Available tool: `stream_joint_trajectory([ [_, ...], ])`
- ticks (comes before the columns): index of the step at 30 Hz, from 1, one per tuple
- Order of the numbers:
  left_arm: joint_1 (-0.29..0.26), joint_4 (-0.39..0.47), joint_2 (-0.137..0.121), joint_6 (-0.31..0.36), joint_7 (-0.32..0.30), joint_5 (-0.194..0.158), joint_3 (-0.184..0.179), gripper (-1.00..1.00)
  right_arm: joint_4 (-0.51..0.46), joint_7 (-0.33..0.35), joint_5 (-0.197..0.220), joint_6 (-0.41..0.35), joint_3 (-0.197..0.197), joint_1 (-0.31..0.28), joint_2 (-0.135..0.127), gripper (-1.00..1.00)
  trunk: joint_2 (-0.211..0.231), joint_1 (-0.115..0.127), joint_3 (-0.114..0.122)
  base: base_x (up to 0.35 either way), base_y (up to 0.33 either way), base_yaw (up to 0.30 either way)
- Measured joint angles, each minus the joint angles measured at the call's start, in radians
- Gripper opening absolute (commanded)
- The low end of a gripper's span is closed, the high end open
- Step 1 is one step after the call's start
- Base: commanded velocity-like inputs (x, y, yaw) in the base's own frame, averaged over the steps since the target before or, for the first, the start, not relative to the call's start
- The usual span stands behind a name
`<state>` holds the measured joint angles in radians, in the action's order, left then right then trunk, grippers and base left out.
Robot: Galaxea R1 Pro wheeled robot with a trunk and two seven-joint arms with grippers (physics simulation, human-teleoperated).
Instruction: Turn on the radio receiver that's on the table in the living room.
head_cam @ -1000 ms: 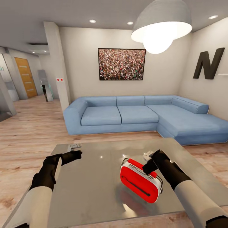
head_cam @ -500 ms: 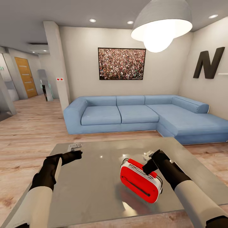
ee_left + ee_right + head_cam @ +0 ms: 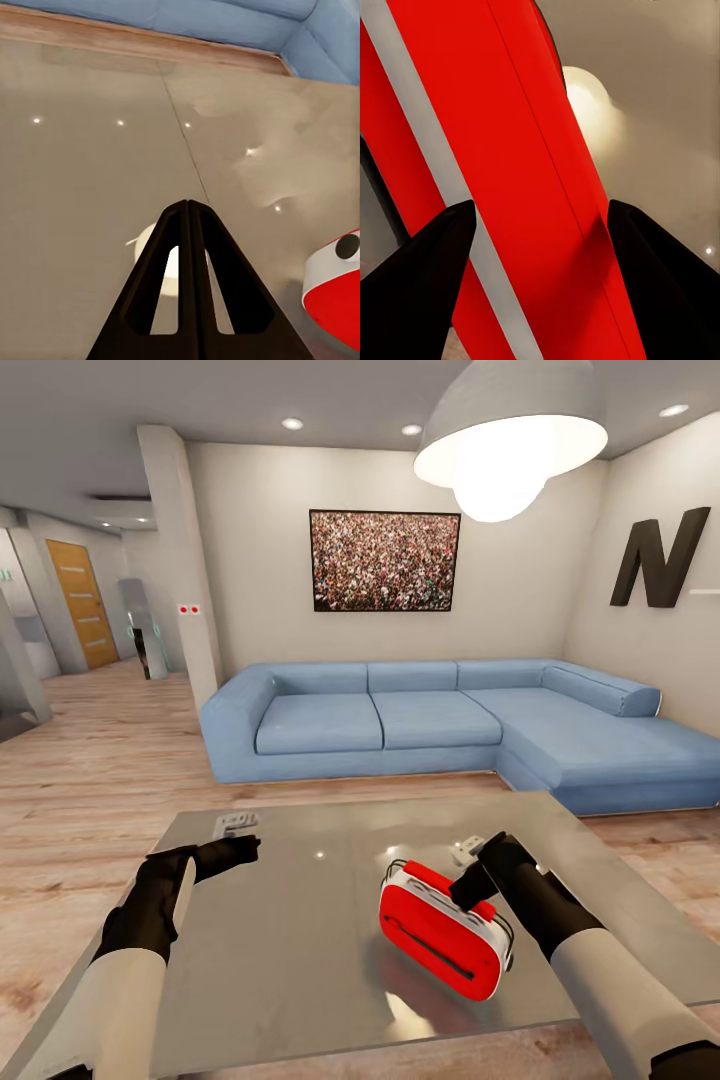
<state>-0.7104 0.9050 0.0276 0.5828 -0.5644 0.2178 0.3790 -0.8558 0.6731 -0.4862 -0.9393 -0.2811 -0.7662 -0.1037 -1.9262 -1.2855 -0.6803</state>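
Head view: tool (image 3: 468, 887) atop radio receiver (image 3: 440, 932).

Radio receiver (image 3: 444, 931) sitting tilted on table (image 3: 300, 950), right gripper (image 3: 468, 889) pressing at its top handle. Left gripper (image 3: 240, 849) hovering over table's left side, well apart.

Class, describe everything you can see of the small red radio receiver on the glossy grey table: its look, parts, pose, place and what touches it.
The small red radio receiver is a rounded box with white trim around its edge, a red handle on top and a dark slot along its front face. It looks like smooth plastic. It sits slightly tilted on the glossy grey table, towards the table's right half, mirrored faintly in the top. The right gripper is at its handle; in the right wrist view its two dark fingers stand spread on either side of the red body.
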Motion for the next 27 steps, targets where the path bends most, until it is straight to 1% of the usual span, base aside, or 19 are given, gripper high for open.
stream_joint_trajectory([
  [5, 0.0, 0.0, 0.0, 0.0, 0.0, 0.0, 0.0, -1.0, -0.001, 0.0, 0.0, 0.0, 0.0, 0.0, 0.0, -1.0, 0.0, 0.0, 0.0, 0.0, 0.0, 0.0],
  [6, 0.0, 0.0, 0.0, 0.0, 0.0, 0.0, 0.0, -1.0, -0.008, 0.001, 0.0, -0.006, -0.001, 0.0, 0.0, -1.0, -0.007, -0.004, -0.003, 0.0, 0.0, 0.0],
  [25, 0.0, 0.0, 0.0, 0.0, 0.0, 0.0, 0.0, -1.0, -0.008, 0.001, 0.0, -0.006, -0.001, 0.0, 0.0, -1.0, -0.007, -0.004, -0.003, 0.0, 0.0, 0.0],
  [26, 0.0, 0.0, 0.0, 0.0, 0.0, 0.0, 0.0, -1.0, -0.008, 0.001, 0.0, -0.006, -0.001, 0.0, 0.0, 1.0, -0.007, -0.004, -0.003, 0.0, 0.0, 0.0],
  [27, 0.0, 0.0, 0.0, 0.0, 0.0, 0.0, 0.0, -1.0, 0.002, -0.001, 0.004, 0.002, 0.0, 0.001, 0.0, 1.0, -0.007, -0.004, -0.003, 0.0, 0.0, 0.0],
])
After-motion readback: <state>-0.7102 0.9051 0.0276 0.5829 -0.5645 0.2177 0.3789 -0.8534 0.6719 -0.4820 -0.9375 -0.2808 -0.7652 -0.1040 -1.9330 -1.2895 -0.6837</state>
